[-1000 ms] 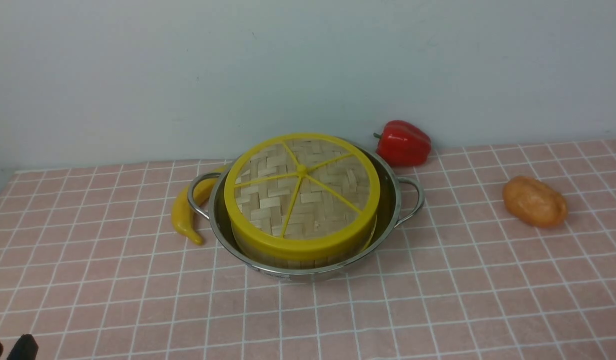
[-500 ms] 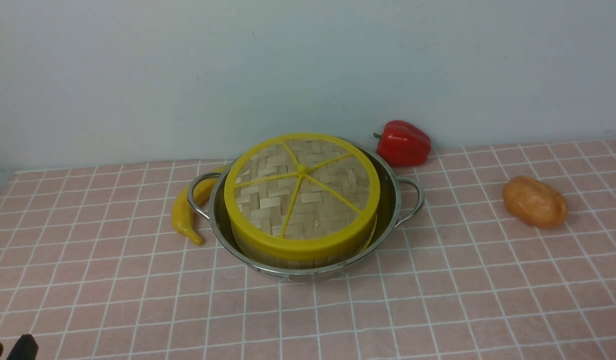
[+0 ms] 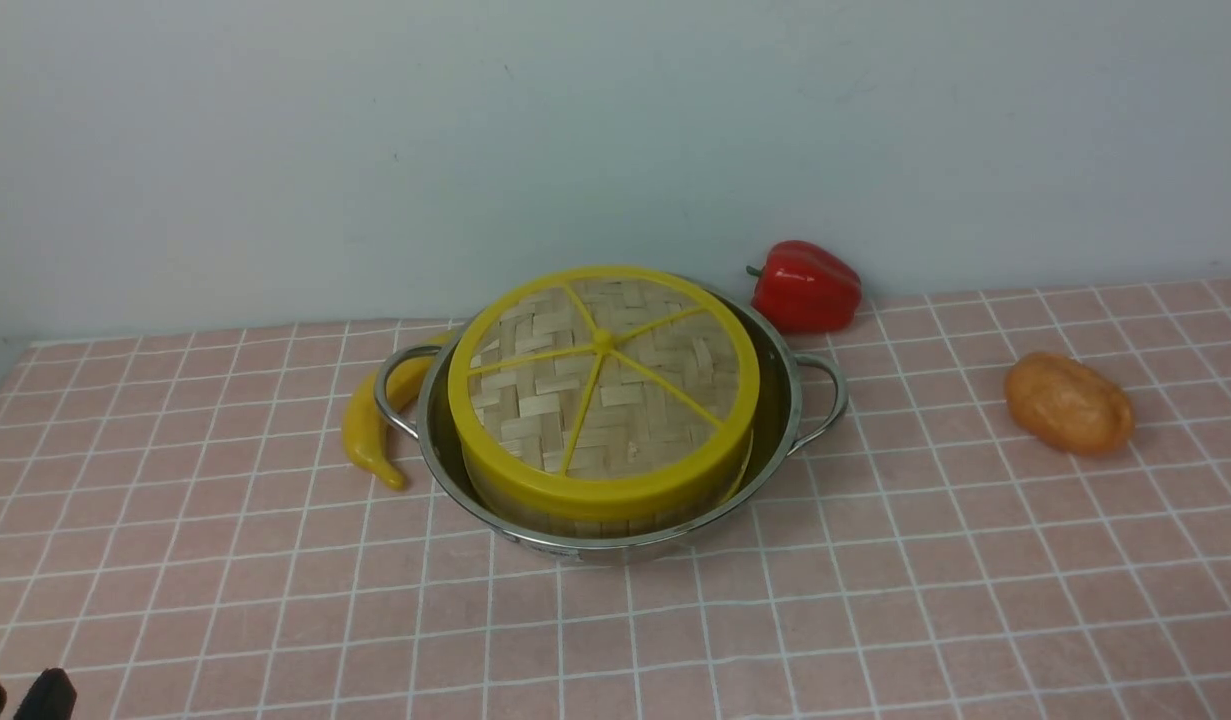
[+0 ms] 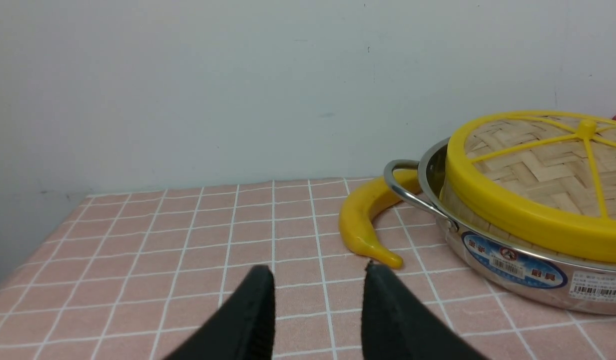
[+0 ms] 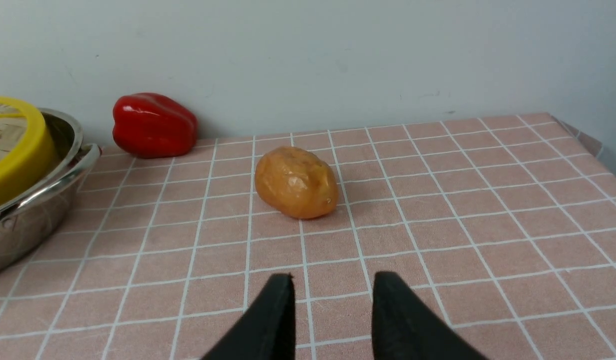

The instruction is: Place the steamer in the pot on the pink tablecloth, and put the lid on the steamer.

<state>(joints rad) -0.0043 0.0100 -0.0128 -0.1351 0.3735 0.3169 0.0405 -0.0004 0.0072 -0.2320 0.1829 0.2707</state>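
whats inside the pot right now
The steamer sits inside the pot, with the lid on top. Only a strip of the steamer's bamboo wall shows below the lid's rim; its slatted floor and anything in it are covered.

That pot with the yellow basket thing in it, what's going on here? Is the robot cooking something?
Nothing is being handled right now. The steamer sits inside the pot on the pink tablecloth, and the lid is on top of it, so the job looks done. Both arms are pulled back: the left gripper and the right gripper hang open and empty above the cloth. A banana, a red pepper and a potato lie around the pot, untouched.
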